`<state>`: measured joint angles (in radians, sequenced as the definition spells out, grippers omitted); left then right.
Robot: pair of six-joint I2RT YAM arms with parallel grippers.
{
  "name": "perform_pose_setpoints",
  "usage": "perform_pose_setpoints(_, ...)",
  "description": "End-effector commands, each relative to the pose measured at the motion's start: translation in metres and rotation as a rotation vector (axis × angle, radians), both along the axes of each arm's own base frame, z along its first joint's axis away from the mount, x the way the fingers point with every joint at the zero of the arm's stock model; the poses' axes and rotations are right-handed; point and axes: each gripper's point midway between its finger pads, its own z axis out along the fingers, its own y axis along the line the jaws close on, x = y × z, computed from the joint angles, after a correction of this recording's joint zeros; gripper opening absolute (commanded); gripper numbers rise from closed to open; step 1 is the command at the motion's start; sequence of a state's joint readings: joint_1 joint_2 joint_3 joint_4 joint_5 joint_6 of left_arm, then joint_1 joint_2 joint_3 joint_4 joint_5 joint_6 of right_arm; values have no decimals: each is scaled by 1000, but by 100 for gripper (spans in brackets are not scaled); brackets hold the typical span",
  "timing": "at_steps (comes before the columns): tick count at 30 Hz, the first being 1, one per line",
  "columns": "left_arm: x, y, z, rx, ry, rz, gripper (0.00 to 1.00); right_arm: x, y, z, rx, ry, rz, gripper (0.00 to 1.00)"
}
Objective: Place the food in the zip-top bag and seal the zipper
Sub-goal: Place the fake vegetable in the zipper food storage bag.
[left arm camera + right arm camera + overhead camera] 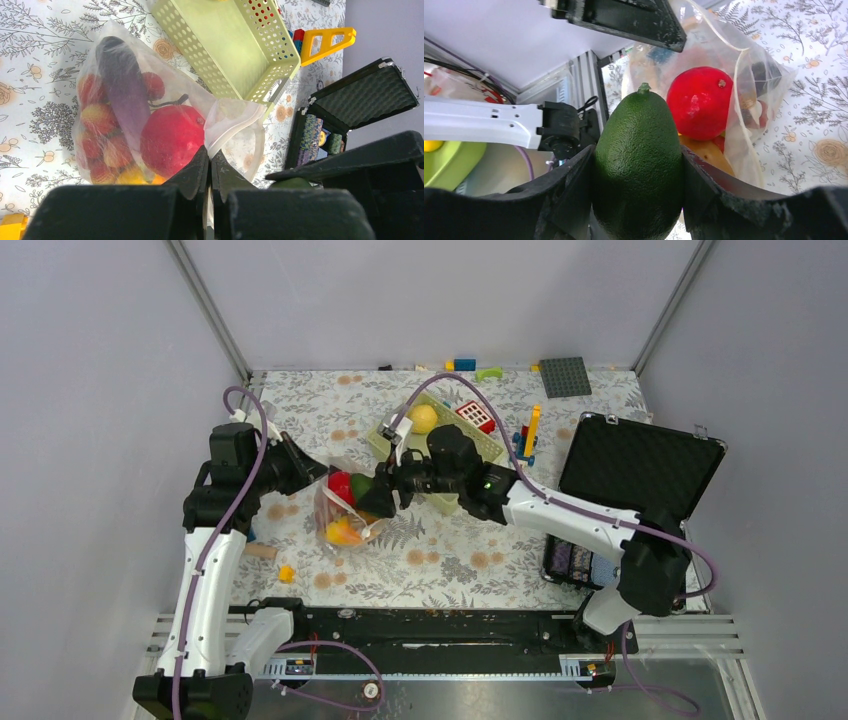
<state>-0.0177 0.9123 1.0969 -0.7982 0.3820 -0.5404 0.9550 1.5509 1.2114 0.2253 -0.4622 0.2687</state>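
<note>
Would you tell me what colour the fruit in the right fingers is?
Dark green; the avocado shows best in the right wrist view.

One bag (231,117), one avocado (639,165), one lattice basket (220,45), one black case (640,465).

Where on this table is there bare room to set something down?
Bare cloth lies near the front, between the zip-top bag and the black case, and at the back left, between the basket and the left arm. The middle is crowded around the bag.

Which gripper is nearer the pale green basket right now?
Right. The right gripper holds an avocado just left of the basket; the left gripper pinches the bag farther left.
</note>
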Motion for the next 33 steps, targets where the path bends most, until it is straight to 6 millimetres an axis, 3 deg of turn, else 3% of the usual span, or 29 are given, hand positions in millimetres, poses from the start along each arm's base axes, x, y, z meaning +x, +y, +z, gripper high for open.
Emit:
perform_pose_setpoints(1, 5, -4, 16, -13, -85, -37, 0, 18, 4, -9, -88, -58, -52, 32)
perform_pose_setpoints(7, 5, -12, 17, -40, -87, -84, 0, 43, 7, -28, -149, -15, -193, 37)
perform_pose_setpoints(13, 1, -24, 19, -78, -92, -159, 0, 78, 8, -26, -169, 43, -406, 41)
perform_pose_setpoints(18, 0, -30, 18, -99, -84, -196, 0, 95, 8, -30, -188, 98, -549, 43)
perform_pose_setpoints(23, 1, -30, 17, -103, -83, -199, 0, 82, 26, -33, -180, 128, -489, 46)
perform_pose_setpoints(33, 3, -27, 18, -95, -90, -172, 0, 62, 31, -60, -289, 84, -436, 75)
